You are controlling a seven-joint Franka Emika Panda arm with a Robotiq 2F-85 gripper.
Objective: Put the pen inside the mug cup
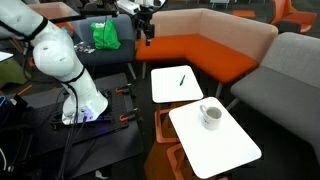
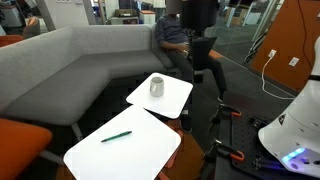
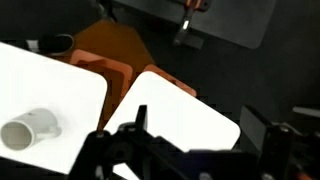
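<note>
The dark pen (image 1: 182, 80) lies flat on a white side table (image 1: 165, 92); it also shows in an exterior view (image 2: 117, 136). The white mug cup (image 1: 211, 115) stands upright on a second white table (image 1: 228, 148) next to it, and shows in an exterior view (image 2: 157, 87) and at the left of the wrist view (image 3: 30, 128). My gripper (image 1: 147, 28) hangs high above and behind the tables, well apart from both things, and also shows in an exterior view (image 2: 200, 58). In the wrist view its jaws (image 3: 200, 135) are open and empty. The pen does not show in the wrist view.
An orange sofa (image 1: 200, 50) and a grey sofa (image 1: 290, 70) curve round the tables. The robot's white base (image 1: 85, 105) stands on a dark platform with cables. A green item (image 1: 106, 36) lies behind it. Orange table frames (image 3: 110, 55) show under the tops.
</note>
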